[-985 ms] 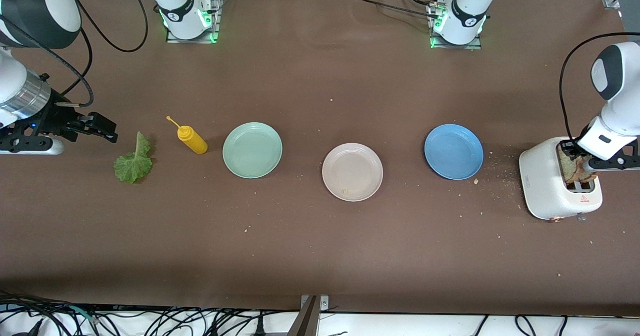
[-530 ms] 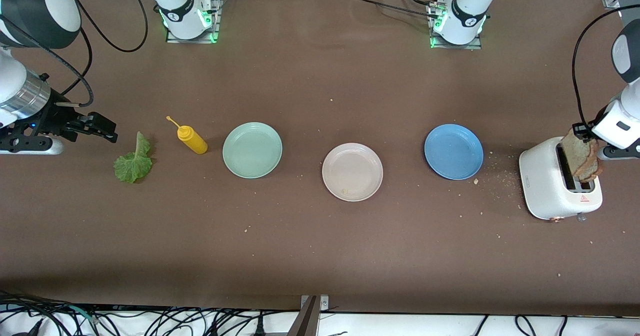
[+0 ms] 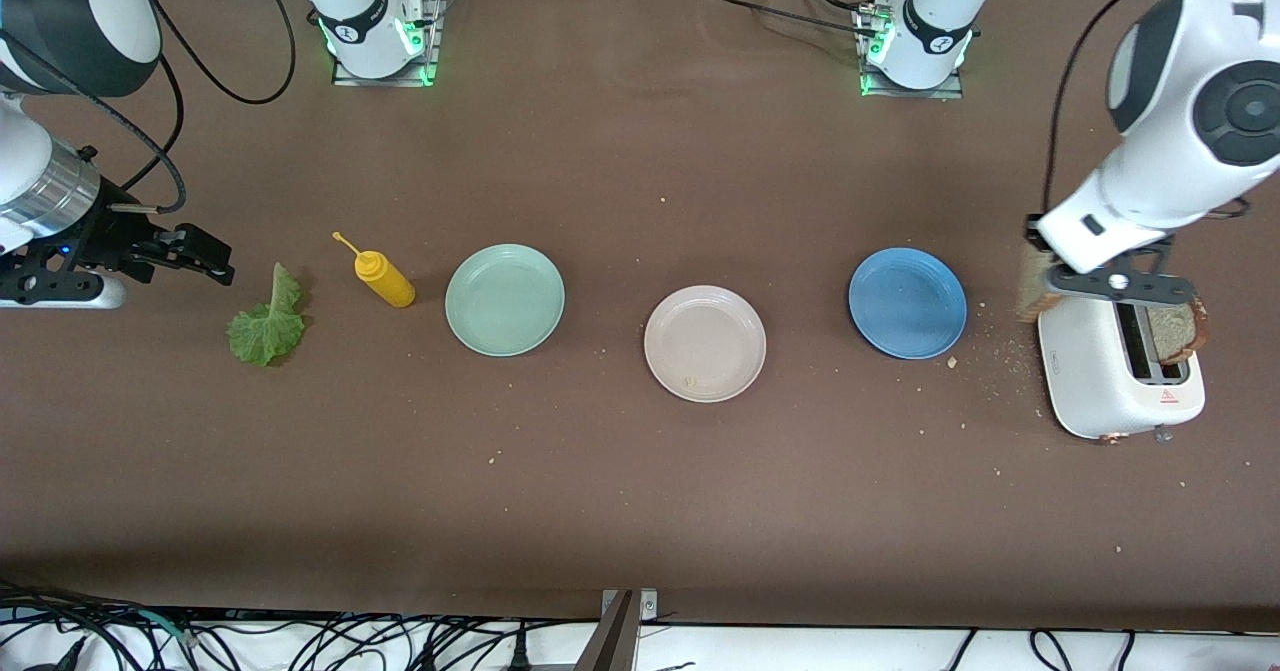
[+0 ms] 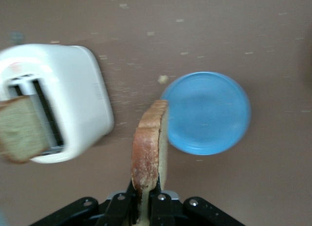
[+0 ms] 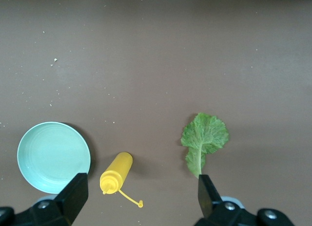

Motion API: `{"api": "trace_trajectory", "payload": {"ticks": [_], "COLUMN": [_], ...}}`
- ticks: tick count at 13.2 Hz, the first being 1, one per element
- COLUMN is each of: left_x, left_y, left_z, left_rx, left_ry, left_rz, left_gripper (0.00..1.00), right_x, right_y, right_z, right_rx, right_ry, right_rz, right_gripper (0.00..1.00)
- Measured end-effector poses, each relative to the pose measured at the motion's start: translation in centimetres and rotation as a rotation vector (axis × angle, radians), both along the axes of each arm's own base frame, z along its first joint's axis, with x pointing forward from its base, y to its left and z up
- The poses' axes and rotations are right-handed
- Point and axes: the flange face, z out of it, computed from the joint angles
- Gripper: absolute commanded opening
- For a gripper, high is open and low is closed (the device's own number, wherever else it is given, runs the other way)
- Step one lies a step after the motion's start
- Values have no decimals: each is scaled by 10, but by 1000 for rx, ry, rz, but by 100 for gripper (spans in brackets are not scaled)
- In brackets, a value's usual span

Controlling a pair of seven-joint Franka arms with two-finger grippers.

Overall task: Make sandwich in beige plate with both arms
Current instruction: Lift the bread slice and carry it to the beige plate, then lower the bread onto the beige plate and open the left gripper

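We find the left gripper's (image 4: 146, 206) fingers (image 4: 163, 206) pinched closed on a bread slice (image 4: 150, 148), gripped at one crust edge. The slice stands on edge, its long axis running straight out from the fingers. It is held in the air, over the table (image 3: 640, 491) by the edge of the toaster (image 3: 1100, 381) that faces the blue plate (image 3: 907, 302).

A second bread slice (image 3: 1178, 329) sits in the toaster's slot, part risen and tilted.

The beige plate (image 3: 704, 343), our landmark, lies bare. The blue plate is on the side of it toward the left arm's end. The mint-green plate (image 3: 504, 299), mustard bottle (image 3: 382, 276) and lettuce leaf (image 3: 266, 321) lie in that order toward the right arm's end.

The right gripper (image 5: 141, 197) waits above the table near the lettuce, its fingers spread wide and holding nothing.

Risks, in our judgement: the narrow edge grip may let the slice swing or tear loose in transit; released on edge, it could topple off the plate's rim.
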Motion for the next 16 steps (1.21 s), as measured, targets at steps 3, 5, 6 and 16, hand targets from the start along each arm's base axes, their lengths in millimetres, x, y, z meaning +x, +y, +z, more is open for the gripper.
{"api": "trace_trajectory", "payload": {"ticks": [3, 5, 6, 16], "left_x": [7, 17, 24, 63], "left_y": [-40, -84, -103, -200], "left_z": [-20, -40, -51, -202], "left_rx": [-218, -365, -439, -733], "left_ry": [74, 141, 153, 58], "left_rz": [117, 163, 179, 243], "left_gripper": [0, 0, 0, 0], "right_x": [0, 0, 0, 3], "right_y": [0, 0, 0, -7], "right_z": [0, 1, 1, 6], "right_rx": [0, 0, 0, 0], "right_ry": [-1, -1, -1, -21], "right_rz": [0, 0, 0, -12], "right_gripper": [100, 100, 100, 100]}}
